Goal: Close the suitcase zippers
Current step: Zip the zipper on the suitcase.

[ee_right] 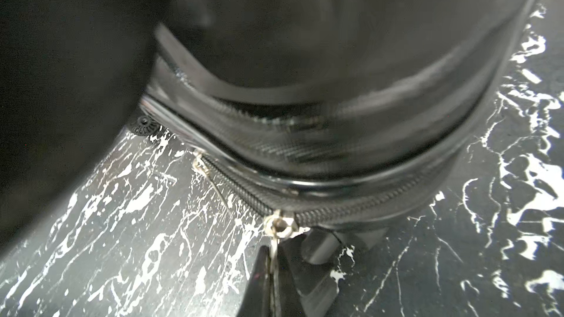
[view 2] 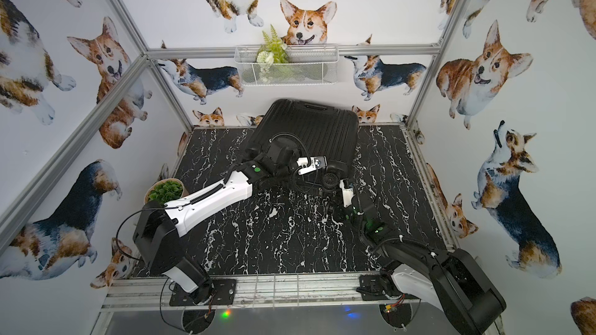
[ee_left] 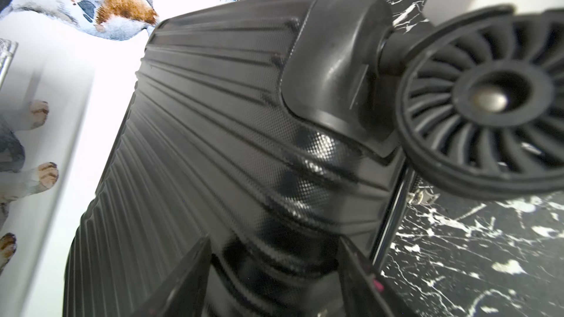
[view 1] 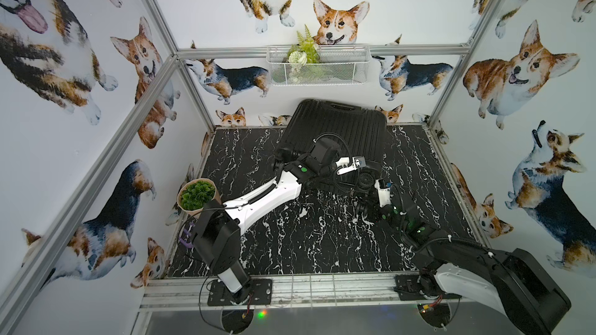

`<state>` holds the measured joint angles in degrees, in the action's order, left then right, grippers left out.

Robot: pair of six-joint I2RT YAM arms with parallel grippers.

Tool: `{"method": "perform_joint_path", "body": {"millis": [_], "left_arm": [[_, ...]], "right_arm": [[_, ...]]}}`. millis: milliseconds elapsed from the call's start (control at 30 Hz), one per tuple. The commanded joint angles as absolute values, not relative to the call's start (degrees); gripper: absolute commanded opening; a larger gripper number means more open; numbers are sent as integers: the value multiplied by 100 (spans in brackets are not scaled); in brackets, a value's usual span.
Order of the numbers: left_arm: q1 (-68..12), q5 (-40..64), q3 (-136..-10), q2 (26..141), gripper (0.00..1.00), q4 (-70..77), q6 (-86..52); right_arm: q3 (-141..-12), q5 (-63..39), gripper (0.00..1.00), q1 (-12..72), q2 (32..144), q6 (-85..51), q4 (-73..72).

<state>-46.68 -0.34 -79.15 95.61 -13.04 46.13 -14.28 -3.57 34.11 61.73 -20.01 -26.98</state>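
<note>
a: where's the suitcase (view 1: 342, 127)?

b: it's lying flat on the surface (view 1: 290, 236), ribbed shell up. your right pincer (ee_right: 276, 251) is clamped on a zipper pull (ee_right: 279, 227) at the suitcase's near corner, beside its wheel (ee_left: 488, 99).

a: and the left pincer (ee_left: 274, 242)?

b: its jaws are apart over the shell by that same corner. i can't tell if it's touching or just above.

a: how do i pull well?

b: i'd draw along the zippers (ee_right: 351, 208), not outward from the suitcase. the corner curves, so turn your wrist with it. press the shell down with the left so the halves meet. a second pull (ee_right: 198, 163) sits further along the suitcase's rim.
</note>
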Motion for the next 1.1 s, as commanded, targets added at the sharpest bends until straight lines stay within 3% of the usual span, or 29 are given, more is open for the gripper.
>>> {"method": "perform_joint_path", "body": {"millis": [0, 200, 400, 500, 667, 800, 1067], "left_arm": [[-4701, -97, -7928, 9764, 64, -1160, 4316], [-4722, -149, -7954, 9742, 65, -1151, 4142], [-4719, -568, -7844, 9218, 84, -985, 3540], [-4636, -1192, -7837, 8947, 93, -687, 2698], [-4025, -1937, -8450, 8912, 90, -1141, 874], [-3286, -1493, -8816, 9086, 89, -1588, -91], [-2156, 349, -10087, 10256, 86, -2902, -1005]], "right_arm": [[-1415, -1472, 0, 3461, 6277, -1957, -3243], [-1391, -1279, 0, 3461, 6305, -1969, -3250], [-1363, -116, 0, 3460, 5846, -1817, -2526], [-1319, 135, 0, 3456, 5588, -1677, -2311], [-1284, 202, 0, 3453, 5423, -1573, -2164], [-1305, 71, 0, 3449, 5505, -1597, -2195], [-1384, -113, 0, 3454, 5730, -1644, -2269]]}}
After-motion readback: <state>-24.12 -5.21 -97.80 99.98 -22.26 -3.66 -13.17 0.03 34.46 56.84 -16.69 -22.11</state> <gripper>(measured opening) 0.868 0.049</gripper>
